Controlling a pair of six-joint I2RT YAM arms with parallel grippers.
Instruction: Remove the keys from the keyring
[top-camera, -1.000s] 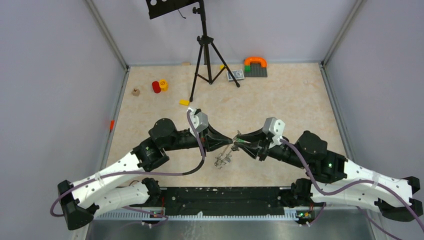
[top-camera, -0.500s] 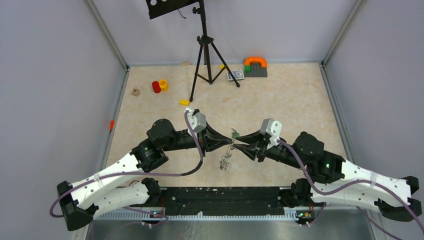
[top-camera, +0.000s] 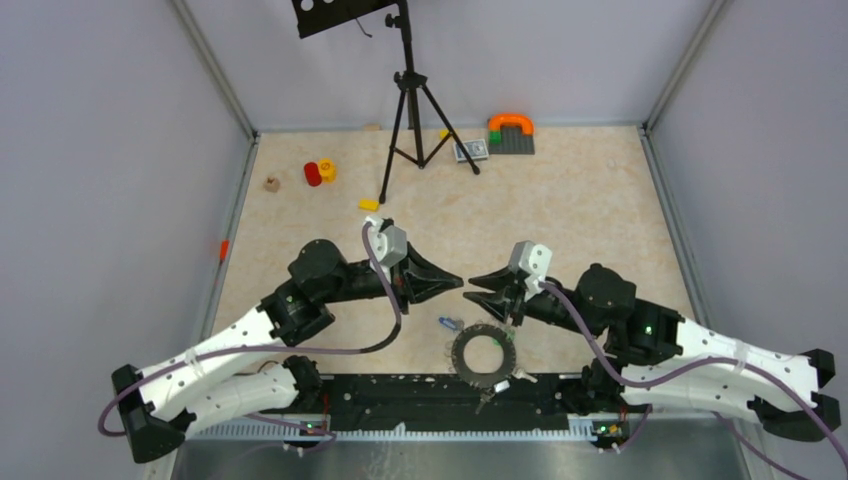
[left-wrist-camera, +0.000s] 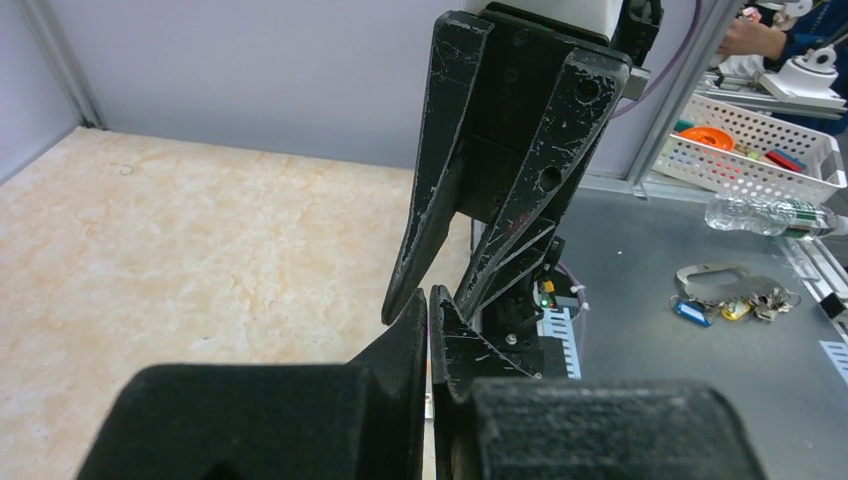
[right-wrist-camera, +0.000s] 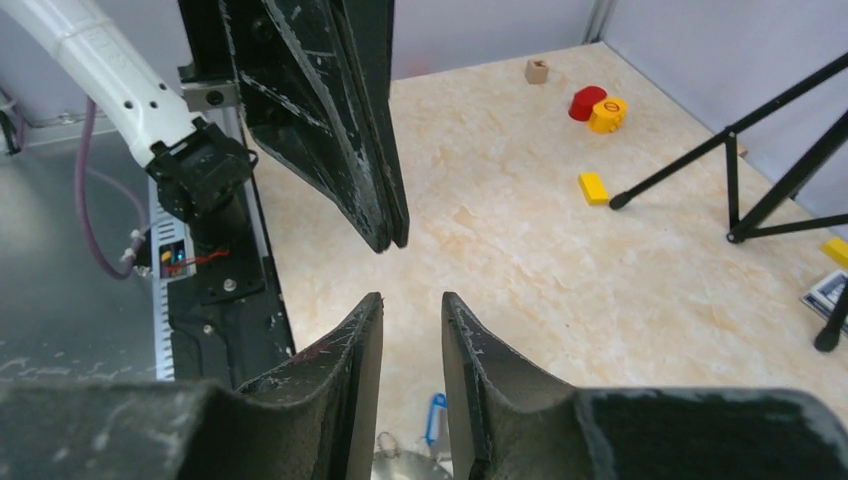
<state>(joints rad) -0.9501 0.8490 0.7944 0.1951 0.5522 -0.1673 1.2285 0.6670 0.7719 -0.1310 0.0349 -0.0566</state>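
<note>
The keyring (top-camera: 482, 350), a flat grey metal ring, lies flat on the table just in front of the arm bases. A blue-tagged key (top-camera: 447, 323) lies at its upper left, and other small keys (top-camera: 505, 378) lie at its near edge. Both grippers hover above and behind it, tip to tip. My left gripper (top-camera: 455, 283) is shut with nothing in it. My right gripper (top-camera: 472, 281) stands partly open and empty. In the right wrist view the blue-tagged key (right-wrist-camera: 436, 415) and the keyring's rim (right-wrist-camera: 410, 465) show below between my right gripper's (right-wrist-camera: 410, 298) fingers.
A black tripod (top-camera: 410, 100) stands at the back. A red and yellow block (top-camera: 320, 172), a yellow brick (top-camera: 369, 204), a wooden cube (top-camera: 271, 184), a card (top-camera: 470, 150) and a toy plate with an orange arch (top-camera: 511, 132) lie along the far side. The black base rail (top-camera: 400, 392) borders the ring.
The keyring hung edge-on between the two gripper tips before; now it lies flat on the table near the base rail. Both grippers have drawn slightly apart.
</note>
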